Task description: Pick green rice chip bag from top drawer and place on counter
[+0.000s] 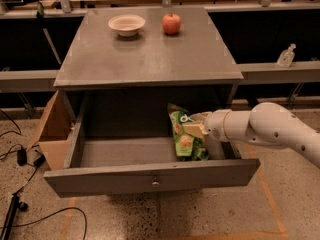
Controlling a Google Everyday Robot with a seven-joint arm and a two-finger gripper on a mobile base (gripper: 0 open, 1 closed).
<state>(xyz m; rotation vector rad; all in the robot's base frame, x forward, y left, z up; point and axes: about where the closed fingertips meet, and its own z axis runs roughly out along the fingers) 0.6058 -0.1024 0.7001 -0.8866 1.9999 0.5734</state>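
Gripper (194, 129), right of frame centre, clamped on the green rice chip bag (183, 141); bag upright in the right part of the open top drawer (150, 171); counter (150, 54), upper centre, carries bowl (126, 24) and apple (171, 23).

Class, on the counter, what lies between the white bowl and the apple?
Nothing: the camera view shows bare grey counter between the bowl and the apple. The claw is down in the open top drawer, at the green rice chip bag.
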